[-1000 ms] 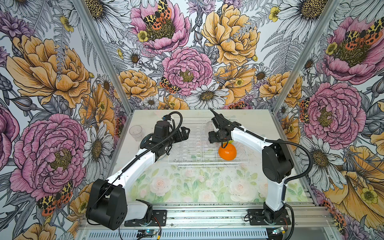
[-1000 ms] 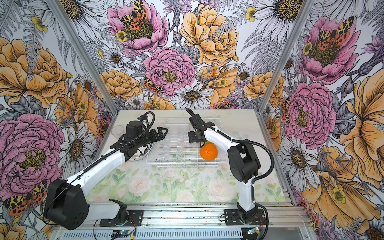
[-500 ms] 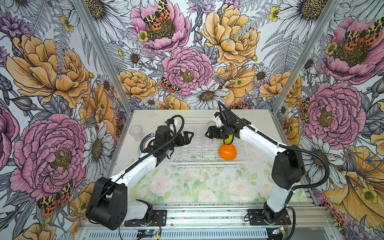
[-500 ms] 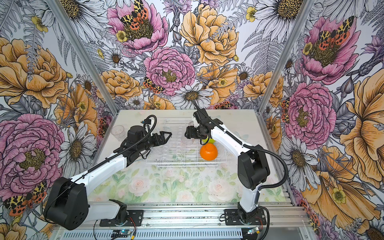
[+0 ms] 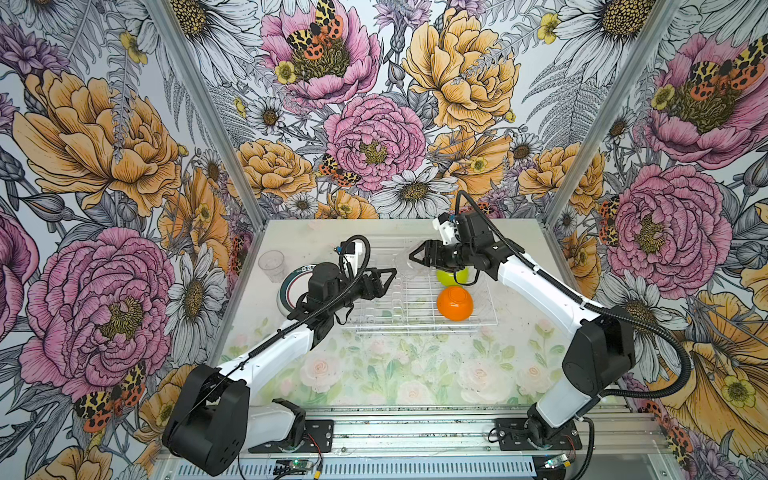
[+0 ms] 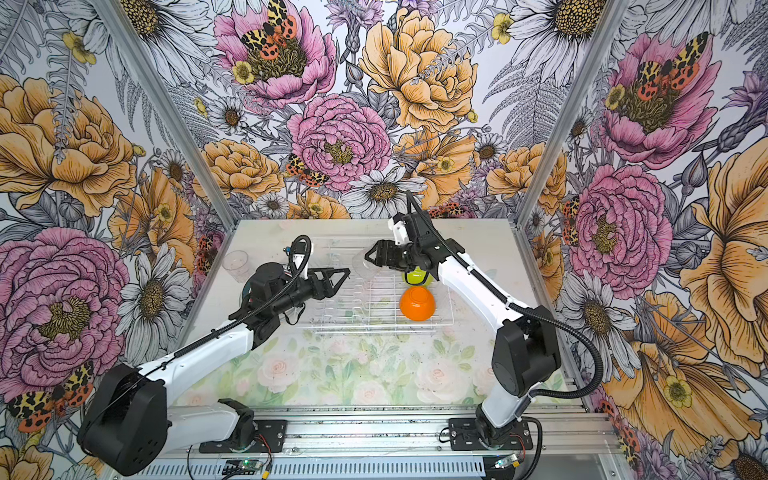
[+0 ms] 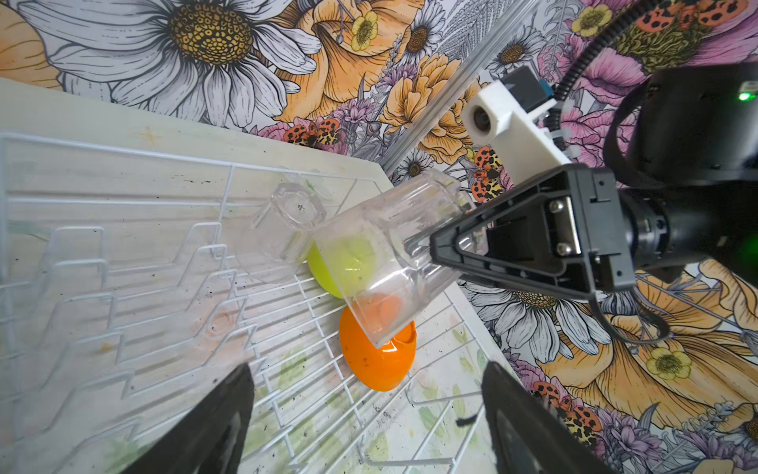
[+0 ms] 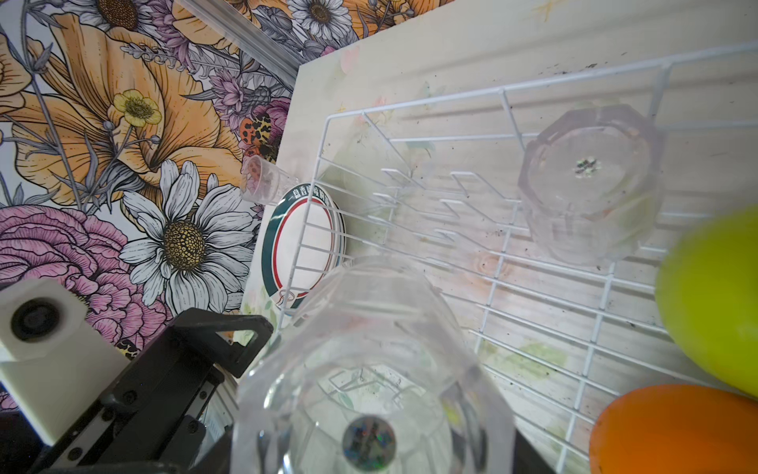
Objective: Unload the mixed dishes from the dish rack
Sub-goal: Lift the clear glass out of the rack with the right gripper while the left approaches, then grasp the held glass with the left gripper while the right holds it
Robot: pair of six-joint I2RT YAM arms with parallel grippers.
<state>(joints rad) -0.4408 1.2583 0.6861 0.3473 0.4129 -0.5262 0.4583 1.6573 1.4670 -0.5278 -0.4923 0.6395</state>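
Noted right gripper (image 5: pixel 413 261) clamped on clear tumbler (image 7: pixel 381 262) above dish rack (image 5: pixel 419 329), mid-frame. Saw left gripper (image 5: pixel 388 280) jaws apart, empty. Spotted second tumbler (image 8: pixel 590 184) inside rack clearly only from wrist views; barely from above. Caught teal-rimmed plate (image 8: pixel 295 246) best from right wrist.

Left tool (image 5: pixel 387 281) spread open, right tool (image 5: pixel 417 257) clamped on clear tumbler (image 7: pixel 381 262), both arms extended inward
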